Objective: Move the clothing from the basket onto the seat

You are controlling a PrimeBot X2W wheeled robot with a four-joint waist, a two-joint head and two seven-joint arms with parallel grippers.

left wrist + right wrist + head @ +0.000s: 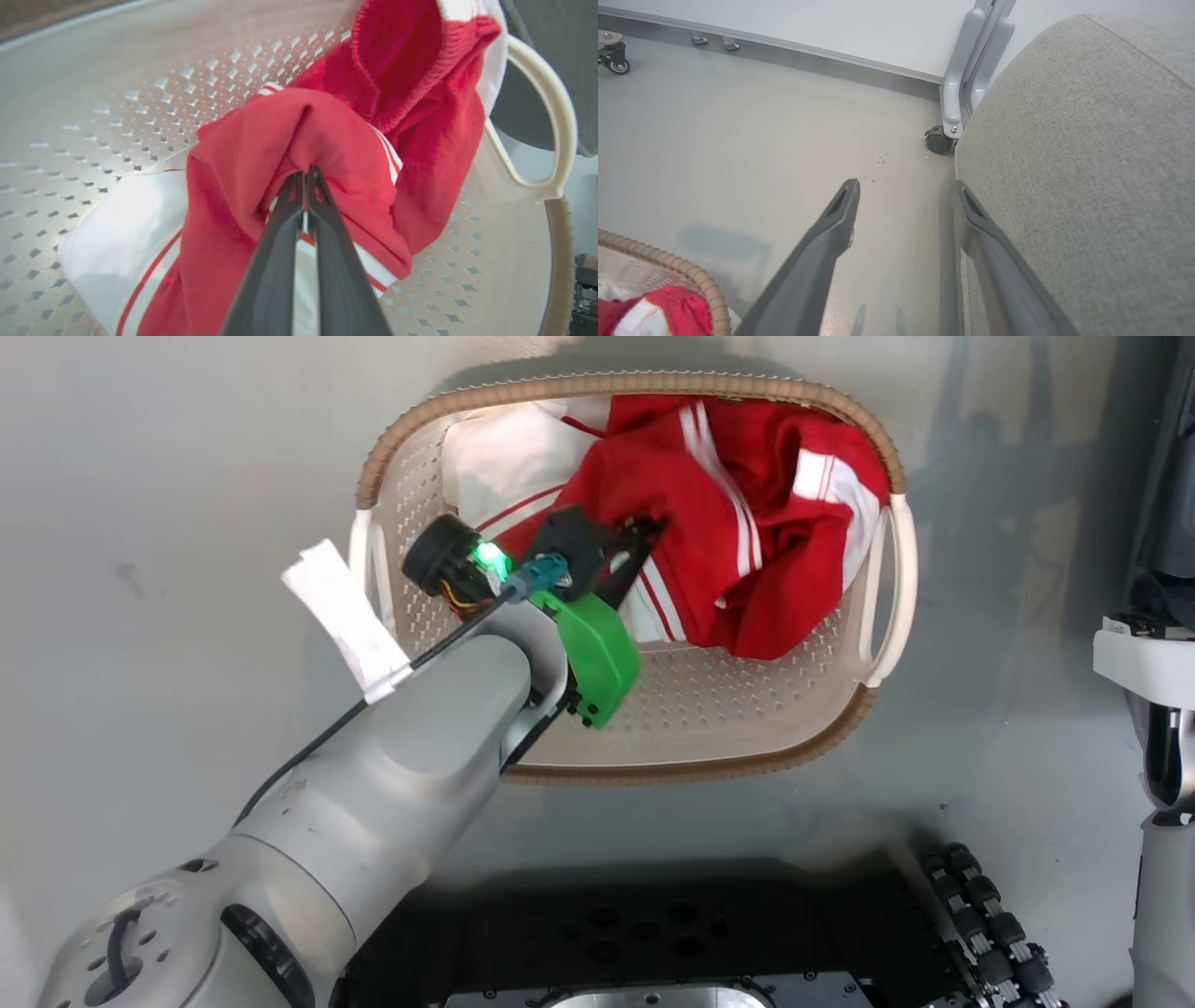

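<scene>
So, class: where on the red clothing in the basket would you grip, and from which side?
Grip a raised red fold of the clothing, coming down through the open top of the basket. The cloth is bunched into ridges that are easy to pinch; the left tool is shut on one.

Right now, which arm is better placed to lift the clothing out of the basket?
The left, probably. The left tool is shut on a fold of the red clothing inside the basket. The right tool stands open above the floor beside the grey seat, holding nothing.
</scene>
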